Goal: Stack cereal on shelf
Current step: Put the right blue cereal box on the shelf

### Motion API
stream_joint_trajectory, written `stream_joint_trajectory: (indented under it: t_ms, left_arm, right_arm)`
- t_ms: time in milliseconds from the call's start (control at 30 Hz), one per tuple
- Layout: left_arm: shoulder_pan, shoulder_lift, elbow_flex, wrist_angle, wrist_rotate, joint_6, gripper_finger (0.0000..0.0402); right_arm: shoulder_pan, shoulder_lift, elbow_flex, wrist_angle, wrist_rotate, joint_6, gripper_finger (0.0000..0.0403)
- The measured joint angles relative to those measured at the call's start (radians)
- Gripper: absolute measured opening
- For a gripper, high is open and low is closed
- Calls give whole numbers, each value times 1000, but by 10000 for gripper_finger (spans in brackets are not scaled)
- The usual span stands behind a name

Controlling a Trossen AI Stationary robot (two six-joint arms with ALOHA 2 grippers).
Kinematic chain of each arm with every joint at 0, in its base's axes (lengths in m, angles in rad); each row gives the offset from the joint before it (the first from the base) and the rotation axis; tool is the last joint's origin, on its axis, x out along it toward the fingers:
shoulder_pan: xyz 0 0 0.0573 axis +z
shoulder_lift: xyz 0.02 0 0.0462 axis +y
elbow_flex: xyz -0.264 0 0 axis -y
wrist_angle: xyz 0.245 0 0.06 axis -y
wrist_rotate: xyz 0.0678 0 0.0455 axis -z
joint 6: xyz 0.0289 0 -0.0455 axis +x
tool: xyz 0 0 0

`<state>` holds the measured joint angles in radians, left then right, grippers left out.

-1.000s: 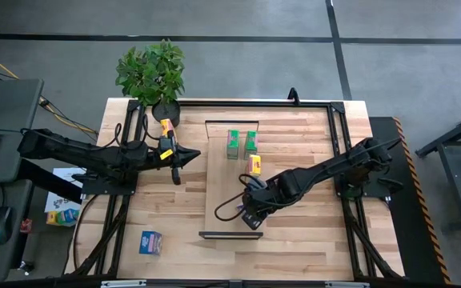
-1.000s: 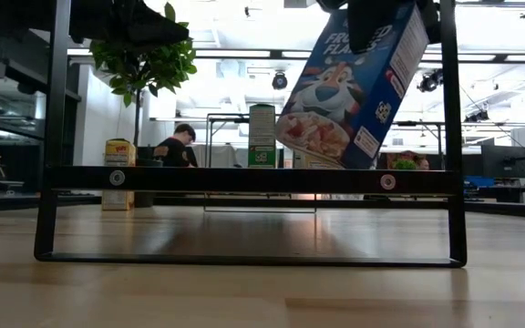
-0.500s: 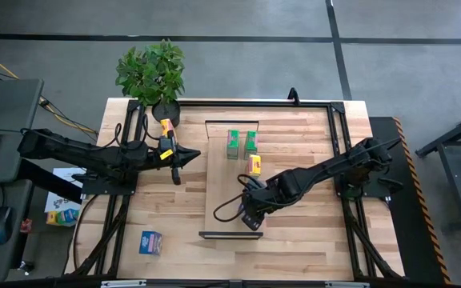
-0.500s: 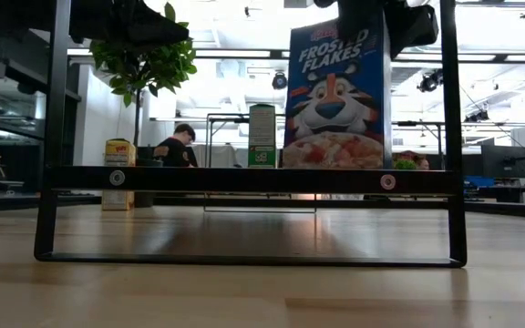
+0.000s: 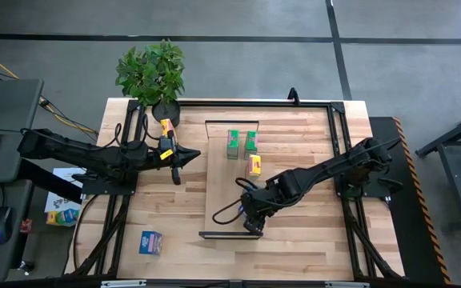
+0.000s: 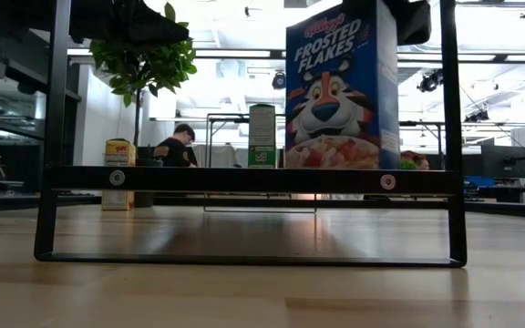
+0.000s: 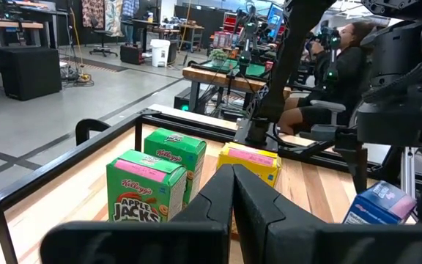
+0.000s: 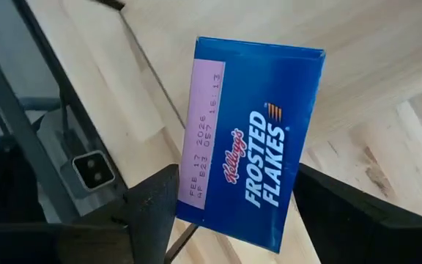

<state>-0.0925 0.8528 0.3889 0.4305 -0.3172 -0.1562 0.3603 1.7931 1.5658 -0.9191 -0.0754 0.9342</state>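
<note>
My right gripper (image 5: 252,218) hangs over the near end of the shelf (image 5: 218,188), a narrow light-wood plank with black end brackets. It is part open around a blue cereal box (image 6: 340,91), which stands upright. Two green boxes (image 5: 242,142) and a yellow box (image 5: 254,165) stand on the shelf's far half. Another yellow box (image 5: 166,128) stands by the plant, and a second blue box (image 5: 150,242) lies on the table near the left corner. My left gripper (image 5: 175,166) waits shut left of the shelf. My right gripper comes from above, pointing down, and has the blue box's top end (image 8: 247,139) between its two parted fingers (image 8: 149,202). One finger is on each of two opposite sides. The box is upright; the bracket's bar hides its bottom edge in the low view.
A potted plant (image 5: 152,72) stands at the table's far left corner. A black metal frame (image 5: 334,128) runs round the tabletop. The shelf's near bracket (image 6: 244,178) crosses the low view. People sit in the room beyond the table.
My right gripper has turned the blue box from tilted to upright and has shifted it slightly toward the table's near edge. The box now looks larger in the low view.
</note>
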Motion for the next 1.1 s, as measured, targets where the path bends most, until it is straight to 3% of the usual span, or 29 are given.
stream_joint_trajectory:
  t_ms: [467,633,1100]
  left_arm:
    - [0,0,0,0,0,0,0]
    - [0,0,0,0,0,0,0]
    - [0,0,0,0,0,0,0]
  right_arm:
    - [0,0,0,-2,-56,-19,256]
    - [-1,0,0,5,21,14,256]
    - [7,0,0,27,296,362,256]
